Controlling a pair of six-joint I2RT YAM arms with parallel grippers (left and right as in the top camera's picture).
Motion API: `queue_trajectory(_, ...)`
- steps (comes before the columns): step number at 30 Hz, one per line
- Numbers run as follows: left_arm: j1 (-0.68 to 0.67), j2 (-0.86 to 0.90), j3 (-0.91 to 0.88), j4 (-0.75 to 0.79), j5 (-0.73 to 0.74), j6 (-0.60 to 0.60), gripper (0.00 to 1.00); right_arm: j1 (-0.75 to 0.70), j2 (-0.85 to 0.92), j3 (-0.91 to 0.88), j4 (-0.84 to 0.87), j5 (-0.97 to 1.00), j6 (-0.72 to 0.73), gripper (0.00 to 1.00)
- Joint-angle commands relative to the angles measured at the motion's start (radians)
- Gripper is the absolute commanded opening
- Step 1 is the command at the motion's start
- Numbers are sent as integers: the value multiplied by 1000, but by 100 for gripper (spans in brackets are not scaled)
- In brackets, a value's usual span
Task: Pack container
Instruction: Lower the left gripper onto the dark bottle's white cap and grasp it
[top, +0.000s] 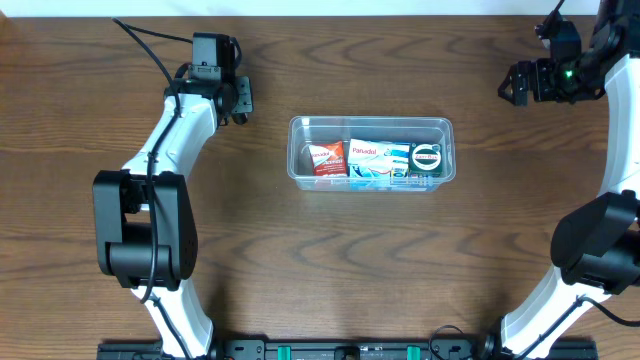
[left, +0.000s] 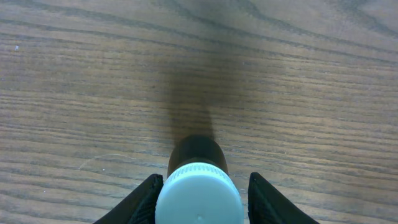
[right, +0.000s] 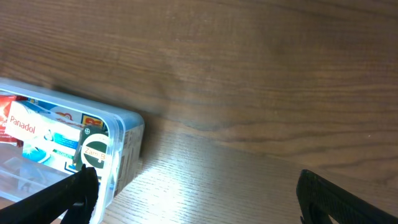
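The clear plastic container (top: 300, 150) sits mid-table and holds a red box (top: 327, 158), a white-blue Panadol box (top: 375, 160) and a green box with a round white label (top: 427, 158). It also shows in the right wrist view (right: 127, 134), at the left. My left gripper (top: 238, 100) is at the far left of the table. In the left wrist view its fingers (left: 205, 202) are closing around a dark bottle with a white ribbed cap (left: 199, 196). My right gripper (top: 510, 83) is open and empty (right: 196, 199), right of and behind the container.
Brown wooden tabletop (top: 400, 260) all round. The arm bases stand at the front left (top: 140, 230) and front right (top: 595, 245). A black cable (top: 150, 45) runs behind the left arm.
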Motion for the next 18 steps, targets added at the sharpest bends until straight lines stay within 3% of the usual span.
queue_trajectory(1,-3,-1,10,-1,-13,3,43,-7,0,18,0,-3,14,99)
queue_trajectory(18,-3,-13,10,-2,-12,3,29,-7,0,18,0,-3,14,99)
